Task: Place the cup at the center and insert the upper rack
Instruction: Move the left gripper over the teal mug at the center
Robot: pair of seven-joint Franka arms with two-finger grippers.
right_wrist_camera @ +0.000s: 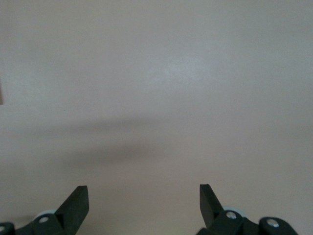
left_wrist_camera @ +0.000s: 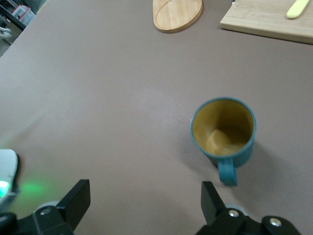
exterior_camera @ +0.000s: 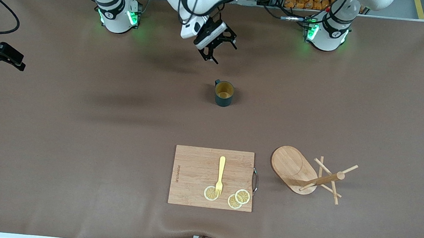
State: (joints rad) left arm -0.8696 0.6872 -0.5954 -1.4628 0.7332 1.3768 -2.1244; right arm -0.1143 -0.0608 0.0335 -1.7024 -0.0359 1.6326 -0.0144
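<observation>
Two tools are gaping empty: your left tool [exterior_camera: 216, 46] is hovering over the desk [exterior_camera: 78, 129] just short of the cup [exterior_camera: 223, 93], risking knocking its handle; your right tool [right_wrist_camera: 143, 203] is waiting.

The cutting board [exterior_camera: 212, 177] bears a small printed mark, too tiny to read.

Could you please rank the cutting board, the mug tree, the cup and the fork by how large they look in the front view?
Largest to smallest:
1. cutting board
2. mug tree, standing upright, base and pegs together
3. fork; longer than the cup but much slimmer, so this order is unsure
4. cup
</observation>
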